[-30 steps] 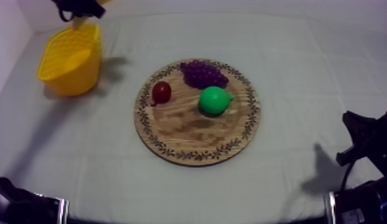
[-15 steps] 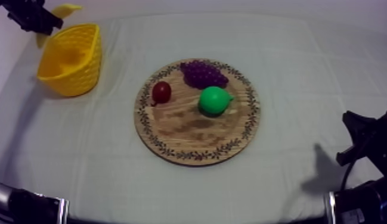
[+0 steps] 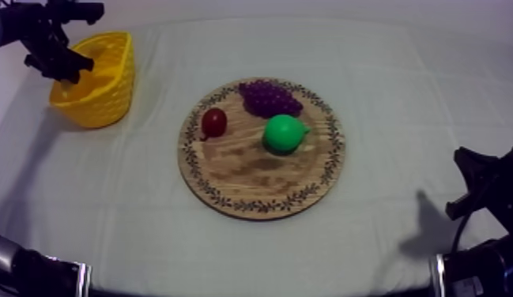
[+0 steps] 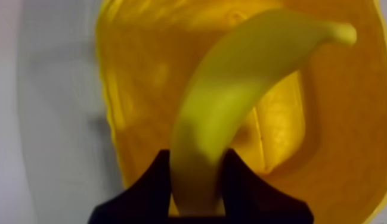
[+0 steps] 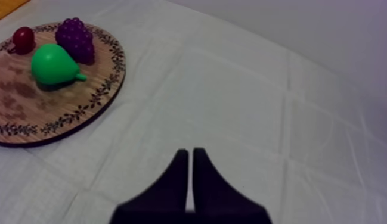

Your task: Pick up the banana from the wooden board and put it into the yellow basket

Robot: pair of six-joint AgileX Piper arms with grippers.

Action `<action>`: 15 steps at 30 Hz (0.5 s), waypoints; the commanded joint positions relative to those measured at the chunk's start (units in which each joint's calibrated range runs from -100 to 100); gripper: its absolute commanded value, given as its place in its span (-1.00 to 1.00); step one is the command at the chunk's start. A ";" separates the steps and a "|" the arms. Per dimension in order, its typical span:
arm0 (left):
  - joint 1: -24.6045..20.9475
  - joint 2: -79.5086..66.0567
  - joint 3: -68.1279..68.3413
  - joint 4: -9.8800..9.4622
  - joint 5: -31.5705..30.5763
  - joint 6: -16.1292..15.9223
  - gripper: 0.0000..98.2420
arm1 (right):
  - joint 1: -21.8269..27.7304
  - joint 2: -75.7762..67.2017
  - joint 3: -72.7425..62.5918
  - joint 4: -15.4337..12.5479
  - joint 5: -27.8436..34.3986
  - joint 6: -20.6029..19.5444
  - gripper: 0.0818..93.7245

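My left gripper (image 4: 195,193) is shut on the lower end of the yellow banana (image 4: 237,95). The banana hangs over the opening of the yellow basket (image 4: 333,137). In the top view that gripper (image 3: 63,63) sits above the left side of the basket's opening, and the arm hides the banana. The round wooden board (image 3: 251,178) lies mid-table with grapes (image 3: 269,97), a small red fruit (image 3: 214,122) and a green pear (image 3: 284,133) on it. My right gripper (image 5: 190,164) is shut on nothing, low over the cloth to the right of the board (image 5: 82,104).
The basket stands at the table's far left corner, close to the cloth's edge. Bare cloth (image 3: 401,103) stretches between board and basket and all around the board. The right arm (image 3: 480,189) rests at the lower right edge.
My left gripper has carried the banana from behind the basket's far left rim to over its opening. In the top view the banana is now hidden. The right arm has not moved.
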 commanded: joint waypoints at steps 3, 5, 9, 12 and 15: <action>0.02 1.05 0.28 0.96 -1.00 0.54 -0.63 | 0.01 -0.04 -0.03 -0.02 -0.01 0.01 -0.99; 0.14 1.53 0.22 1.38 -1.38 0.57 -0.61 | 0.01 -0.04 -0.03 -0.02 -0.01 0.01 -0.99; 0.47 2.98 -0.94 1.97 -1.74 0.58 -0.59 | 0.01 -0.04 -0.03 -0.02 -0.01 0.01 -0.99; 0.41 4.16 -2.19 2.63 -1.82 0.44 -0.55 | 0.01 -0.04 -0.03 -0.02 -0.01 0.01 -0.99; 0.07 5.14 -3.40 3.28 -1.96 0.31 -0.48 | 0.01 -0.04 -0.03 -0.02 -0.01 0.01 -0.99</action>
